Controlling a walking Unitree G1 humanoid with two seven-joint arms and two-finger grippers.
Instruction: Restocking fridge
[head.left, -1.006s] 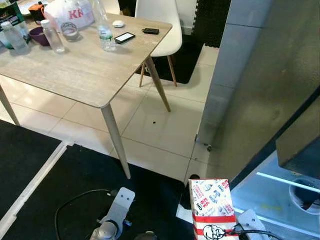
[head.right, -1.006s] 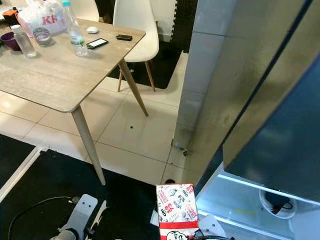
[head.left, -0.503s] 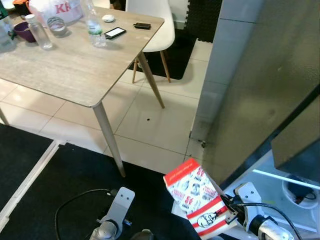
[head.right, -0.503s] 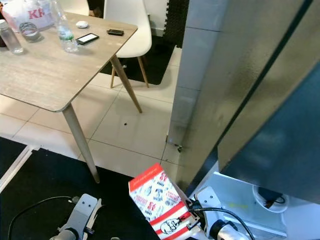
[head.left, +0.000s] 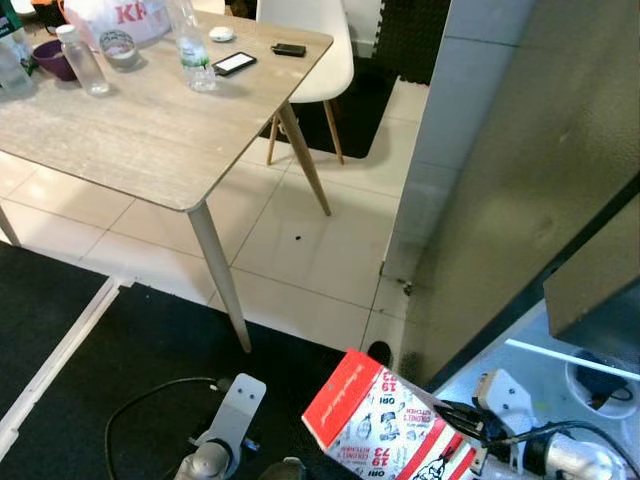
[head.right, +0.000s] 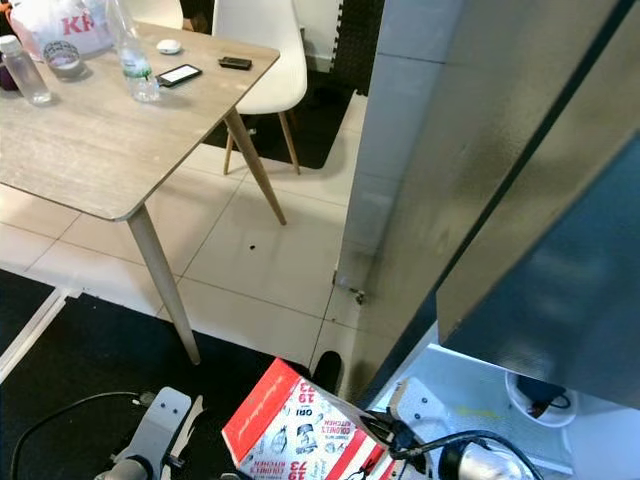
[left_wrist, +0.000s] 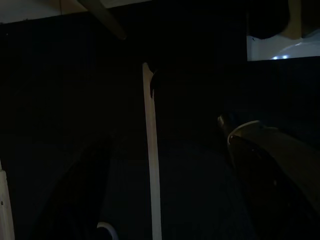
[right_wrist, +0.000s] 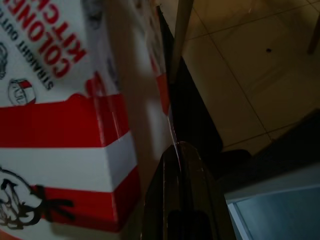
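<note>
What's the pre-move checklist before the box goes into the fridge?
1. Grip: right gripper shut on the red-and-white box: ok.
2. Box attitude: tilted well over, red top pointing away from the fridge: not ok.
3. Fridge access: lit white interior visible past the open door: ok.
4. Landing spot: a white bowl sits inside; free room for the box: cannot tell.
5. Cable on the dark mat near the left arm, snag risk: cannot tell.
6. Left gripper: empty: ok.
</note>
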